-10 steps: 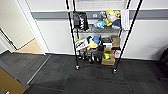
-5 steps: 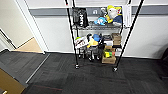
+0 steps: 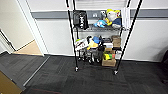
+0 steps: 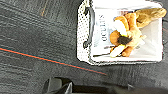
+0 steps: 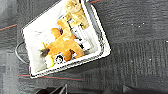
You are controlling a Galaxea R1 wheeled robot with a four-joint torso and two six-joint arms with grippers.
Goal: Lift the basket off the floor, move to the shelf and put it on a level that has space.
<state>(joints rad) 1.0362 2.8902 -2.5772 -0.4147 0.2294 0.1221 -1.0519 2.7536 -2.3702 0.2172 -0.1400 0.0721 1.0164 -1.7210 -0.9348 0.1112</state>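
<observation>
The basket (image 4: 81, 32) stands on the dark grey carpet floor (image 4: 37, 37), its pale lining holding an orange plush toy (image 4: 127, 32) and a printed packet. The right wrist view also shows the basket (image 5: 103, 45), turned at an angle. Dark parts of my left gripper (image 4: 60, 86) and right gripper (image 5: 53, 90) hang above the carpet beside the basket, apart from it. In the head view the shelf (image 3: 72, 37) stands against the white wall. Its two visible tiers are full of plush toys and boxes. A level with room is hidden above the picture's top edge.
An orange line (image 4: 50, 60) crosses the carpet near the basket. Left of the shelf an open doorway leads to tan wooden flooring (image 3: 30, 48). A brown cardboard box (image 3: 108, 62) sits at the rack's foot. Open carpet (image 3: 82, 80) lies between me and the shelf.
</observation>
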